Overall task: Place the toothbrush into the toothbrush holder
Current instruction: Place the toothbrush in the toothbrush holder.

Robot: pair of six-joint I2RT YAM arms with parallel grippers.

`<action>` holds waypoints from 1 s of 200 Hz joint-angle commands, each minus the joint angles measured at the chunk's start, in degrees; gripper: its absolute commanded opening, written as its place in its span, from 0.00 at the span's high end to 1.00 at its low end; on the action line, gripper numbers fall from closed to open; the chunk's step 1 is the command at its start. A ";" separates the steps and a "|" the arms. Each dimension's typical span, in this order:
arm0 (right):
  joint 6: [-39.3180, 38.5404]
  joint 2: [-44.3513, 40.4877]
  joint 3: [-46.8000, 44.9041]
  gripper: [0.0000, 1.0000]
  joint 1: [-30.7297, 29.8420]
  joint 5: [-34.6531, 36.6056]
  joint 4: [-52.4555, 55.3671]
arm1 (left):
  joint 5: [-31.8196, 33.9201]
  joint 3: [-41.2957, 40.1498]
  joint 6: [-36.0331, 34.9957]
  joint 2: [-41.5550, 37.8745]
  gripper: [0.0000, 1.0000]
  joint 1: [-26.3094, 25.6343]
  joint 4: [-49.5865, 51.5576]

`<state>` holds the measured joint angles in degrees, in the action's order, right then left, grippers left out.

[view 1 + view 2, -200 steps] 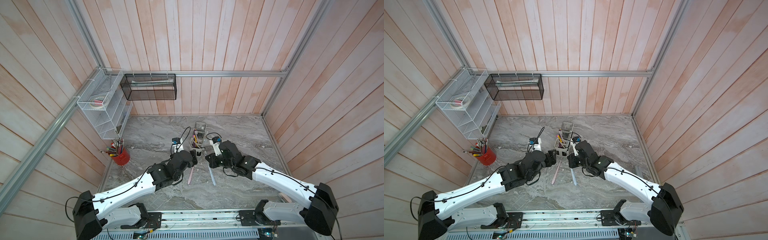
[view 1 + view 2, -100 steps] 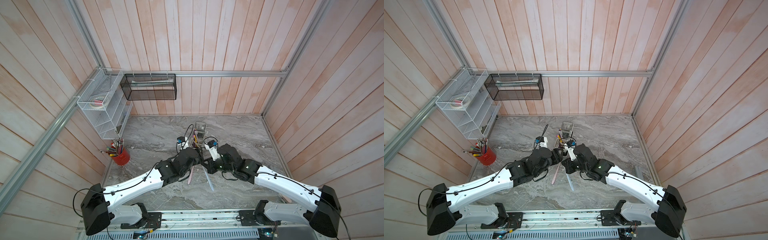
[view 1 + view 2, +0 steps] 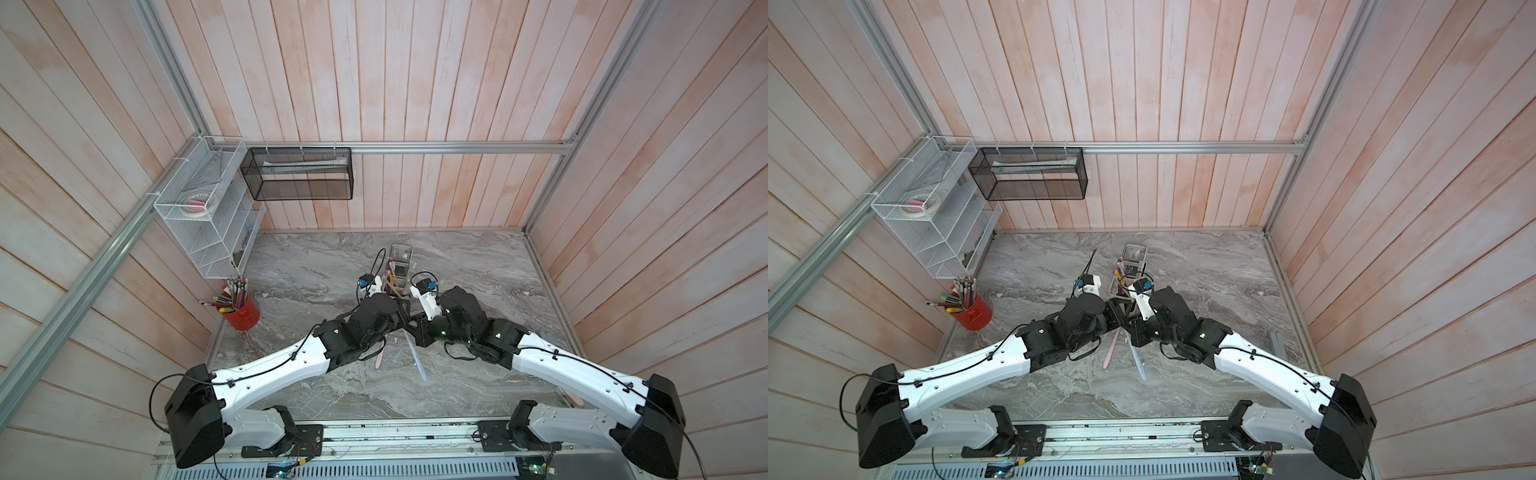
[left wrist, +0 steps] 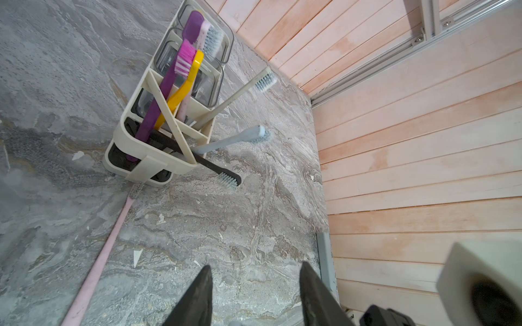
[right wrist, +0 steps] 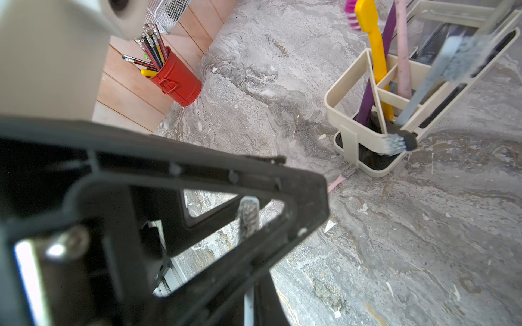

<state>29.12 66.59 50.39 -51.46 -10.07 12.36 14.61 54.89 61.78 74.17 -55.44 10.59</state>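
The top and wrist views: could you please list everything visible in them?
table: one, grey marble, centre.
toothbrush holder: one, cream, mid-table.
standing toothbrushes: six, purple, yellow, pale pink, cream, grey-blue, black, in holder.
pink toothbrush: one, pink, flat by the holder's base.
light blue toothbrush: one, light blue, held above the table.
pen cup: one, red, by left wall.
wire rack: one, white, on left wall.
mesh basket: one, black, on back wall.
left gripper: one, black, open.
right gripper: one, black, shut on the light blue toothbrush.
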 commanded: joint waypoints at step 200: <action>1.01 -0.54 0.01 1.00 -0.31 -1.62 -1.28 | -3.95 -2.60 -0.52 -0.93 0.79 2.53 -0.55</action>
<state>29.93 66.59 50.39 -51.51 -10.68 12.38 11.29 53.43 62.13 74.13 -53.21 9.63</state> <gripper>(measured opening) 0.075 0.218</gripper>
